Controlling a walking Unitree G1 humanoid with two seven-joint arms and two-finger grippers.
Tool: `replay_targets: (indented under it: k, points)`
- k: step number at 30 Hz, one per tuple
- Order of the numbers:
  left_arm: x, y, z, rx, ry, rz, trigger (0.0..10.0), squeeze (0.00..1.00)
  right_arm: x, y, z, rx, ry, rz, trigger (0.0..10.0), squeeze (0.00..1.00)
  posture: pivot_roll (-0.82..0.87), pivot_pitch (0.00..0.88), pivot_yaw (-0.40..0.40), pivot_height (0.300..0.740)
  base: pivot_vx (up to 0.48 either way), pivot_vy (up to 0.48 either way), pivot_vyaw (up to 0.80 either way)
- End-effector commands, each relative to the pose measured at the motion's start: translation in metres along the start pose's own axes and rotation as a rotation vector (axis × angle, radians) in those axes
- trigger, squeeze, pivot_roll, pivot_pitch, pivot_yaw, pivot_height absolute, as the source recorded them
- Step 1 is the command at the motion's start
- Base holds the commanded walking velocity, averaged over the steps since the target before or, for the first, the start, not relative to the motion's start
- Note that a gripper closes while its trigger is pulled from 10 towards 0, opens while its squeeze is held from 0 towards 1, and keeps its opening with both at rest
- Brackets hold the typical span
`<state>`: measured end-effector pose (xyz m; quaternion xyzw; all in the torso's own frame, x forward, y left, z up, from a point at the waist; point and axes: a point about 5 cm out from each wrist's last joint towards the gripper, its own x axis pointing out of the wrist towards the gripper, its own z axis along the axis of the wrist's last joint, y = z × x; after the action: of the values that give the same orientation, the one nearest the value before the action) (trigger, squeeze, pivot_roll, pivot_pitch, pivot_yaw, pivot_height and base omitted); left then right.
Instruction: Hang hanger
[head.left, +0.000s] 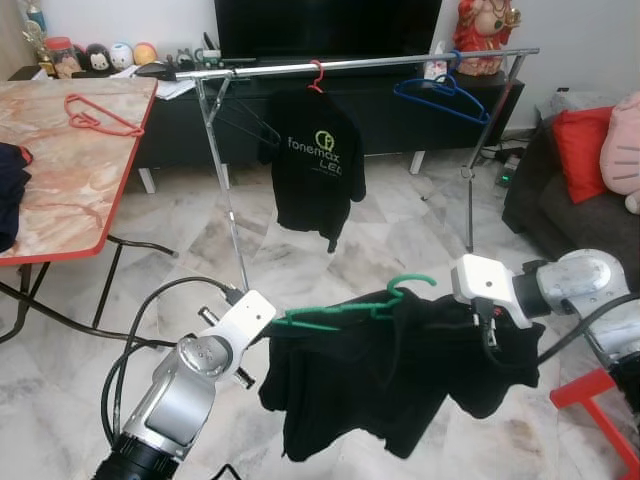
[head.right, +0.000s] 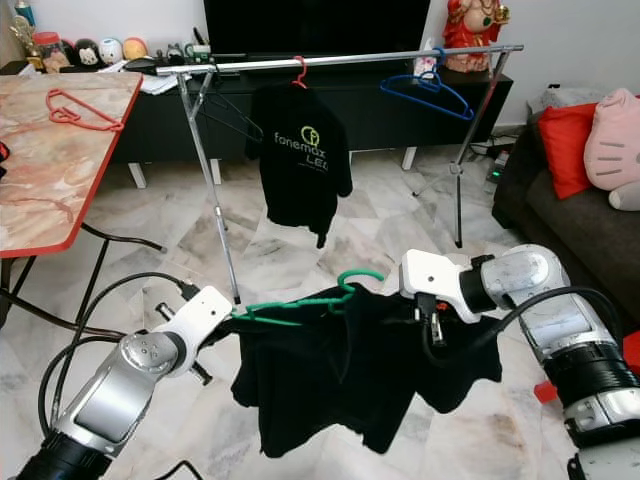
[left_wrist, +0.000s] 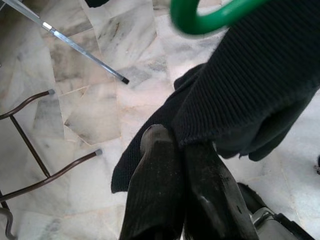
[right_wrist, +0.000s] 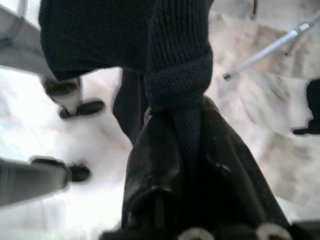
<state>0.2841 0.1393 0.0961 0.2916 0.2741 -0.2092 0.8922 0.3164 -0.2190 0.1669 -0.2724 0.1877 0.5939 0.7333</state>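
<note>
Green hanger (head.left: 345, 312) with black garment (head.left: 390, 385), pinched by both hands; rail (head.left: 350, 64) beyond.

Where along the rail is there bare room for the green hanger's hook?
The rail is bare between the red hanger carrying the black t-shirt and the blue hanger. A shorter gap lies left of the red hanger, near a thin black hanger. The right end is bare past the blue hanger.
</note>
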Motion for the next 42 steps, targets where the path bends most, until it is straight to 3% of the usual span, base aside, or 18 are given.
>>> replay_targets:
  k: [1,5,11,13,16,21,22,23,24,25,27,28,29,34,35,38,42]
  points:
    - [-0.001,0.008,-0.006,-0.003,0.029,0.041,0.0,0.0,-0.013,-0.003,0.012,-0.005,-0.083,-0.016,0.0,0.0,-0.03,0.0,-0.06,0.74,0.0,0.0,0.0]
    - [-0.001,0.009,-0.008,-0.003,0.035,0.044,0.0,0.0,-0.017,-0.007,0.011,0.026,-0.126,-0.054,0.0,0.0,-0.03,0.0,-0.059,0.74,0.0,0.0,0.0]
    - [0.0,0.009,-0.009,-0.006,0.037,0.043,0.0,0.0,-0.023,0.001,0.018,0.091,-0.266,0.045,0.0,0.0,-0.03,0.0,-0.058,0.74,0.0,0.0,0.0]
    - [0.0,0.01,-0.009,-0.008,0.038,0.044,0.0,0.0,-0.024,0.004,0.013,0.113,-0.25,0.065,0.0,0.0,-0.03,0.0,-0.055,0.74,0.0,0.0,0.0]
    - [0.0,0.012,-0.01,-0.007,0.042,0.05,0.0,0.0,-0.023,0.012,-0.004,0.115,-0.132,0.088,0.0,0.0,-0.03,0.0,-0.052,0.74,0.0,0.0,0.0]
    - [0.0,0.015,-0.011,0.0,0.045,0.06,0.0,0.0,-0.021,0.009,-0.006,0.125,-0.136,0.035,0.0,0.0,-0.02,0.0,-0.049,0.74,0.0,0.0,0.0]
    - [0.0,0.015,-0.011,0.0,0.044,0.061,0.5,0.0,-0.021,0.008,-0.005,0.128,-0.145,0.028,0.0,0.0,-0.02,0.0,-0.047,0.74,0.0,0.0,0.0]
    - [0.0,0.016,-0.011,-0.001,0.04,0.062,2.1,0.0,-0.021,0.008,-0.004,0.126,-0.149,0.023,0.0,0.0,-0.02,0.0,-0.047,0.74,0.0,0.0,0.0]
    - [0.0,0.016,-0.009,-0.002,0.027,0.066,4.9,0.0,-0.02,0.006,-0.004,0.121,-0.15,0.011,0.0,0.0,-0.02,0.0,-0.047,0.74,0.0,0.0,0.0]
    - [0.0,0.016,-0.006,-0.01,-0.002,0.067,8.5,0.0,-0.019,0.005,-0.003,0.115,-0.15,-0.008,0.0,0.0,-0.02,0.0,-0.047,0.74,0.0,0.0,0.0]
    - [0.0,0.016,-0.003,-0.019,-0.022,0.063,9.1,0.0,-0.018,0.004,-0.004,0.113,-0.149,-0.016,0.0,0.0,-0.02,0.0,-0.047,0.74,0.0,0.0,0.0]
    - [-0.002,0.016,0.003,-0.047,-0.061,0.055,10.0,0.88,-0.016,0.002,-0.006,0.117,-0.142,-0.042,0.0,0.0,-0.02,0.0,-0.048,0.74,0.0,0.0,0.0]
    - [-0.002,0.015,0.005,-0.049,-0.082,0.046,10.0,1.0,-0.015,0.002,-0.006,0.116,-0.139,-0.055,0.0,0.0,-0.02,0.0,-0.048,0.74,0.0,0.0,0.0]
    - [-0.008,0.006,0.016,0.017,-0.18,-0.058,10.0,1.0,-0.011,-0.002,-0.007,0.118,-0.143,-0.104,0.0,0.0,-0.02,0.0,-0.05,0.74,0.0,0.0,0.0]
    - [-0.011,-0.003,0.021,0.046,-0.238,-0.133,10.0,0.0,-0.009,-0.005,-0.005,0.12,-0.159,-0.134,0.0,0.0,-0.02,0.0,-0.051,0.74,0.0,0.0,0.0]
    - [-0.015,-0.01,0.025,0.091,-0.279,-0.193,10.0,0.0,-0.008,-0.009,-0.004,0.123,-0.172,-0.173,0.0,0.0,-0.02,0.0,-0.051,0.74,0.0,0.0,0.0]
    - [-0.016,-0.01,0.024,0.072,-0.29,-0.179,10.0,0.0,-0.005,-0.013,-0.001,0.136,-0.207,-0.212,0.0,0.0,-0.02,0.0,-0.055,0.74,0.0,0.0,0.0]
